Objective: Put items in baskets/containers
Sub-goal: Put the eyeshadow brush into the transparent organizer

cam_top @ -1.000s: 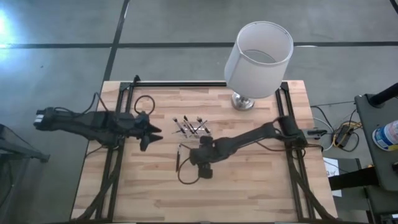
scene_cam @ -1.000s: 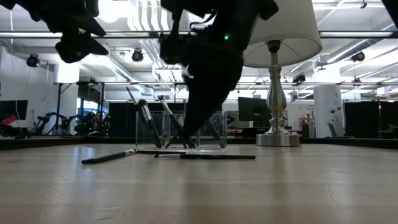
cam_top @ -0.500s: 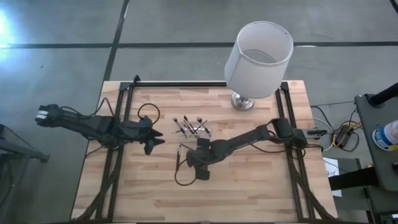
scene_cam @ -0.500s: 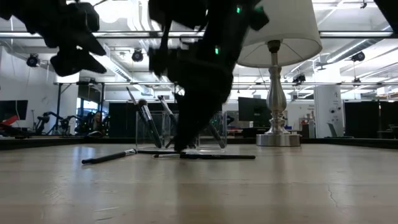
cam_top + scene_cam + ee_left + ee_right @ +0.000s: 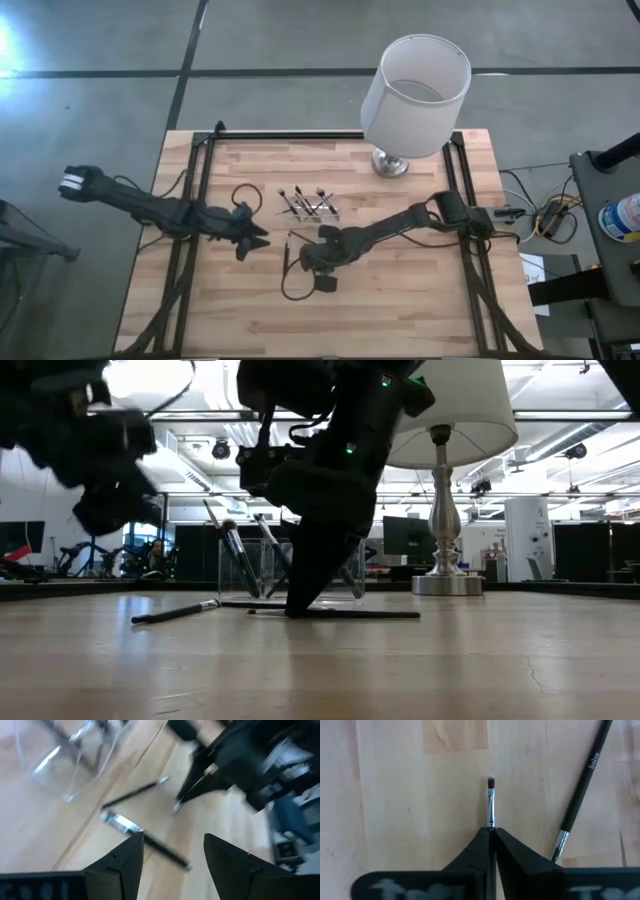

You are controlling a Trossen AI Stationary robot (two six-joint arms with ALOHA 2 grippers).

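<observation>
Left pincer (image 5: 258, 236) advanced; right pincer (image 5: 491, 839) clamps brush (image 5: 491, 802).

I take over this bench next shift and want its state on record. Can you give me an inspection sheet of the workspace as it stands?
Surface: pale wooden plank table.
Job's things: thin dark-handled brushes with silvery ferrules; several stand in the clear plastic container; two lie loose.
Clutter: silver-based lamp with white drum shade.
Grippers: right gripper shut on small thin brush at the table; left gripper open above a loose brush.
Cables: black loops by both arms.
Surroundings: grey floor, side cart.
</observation>
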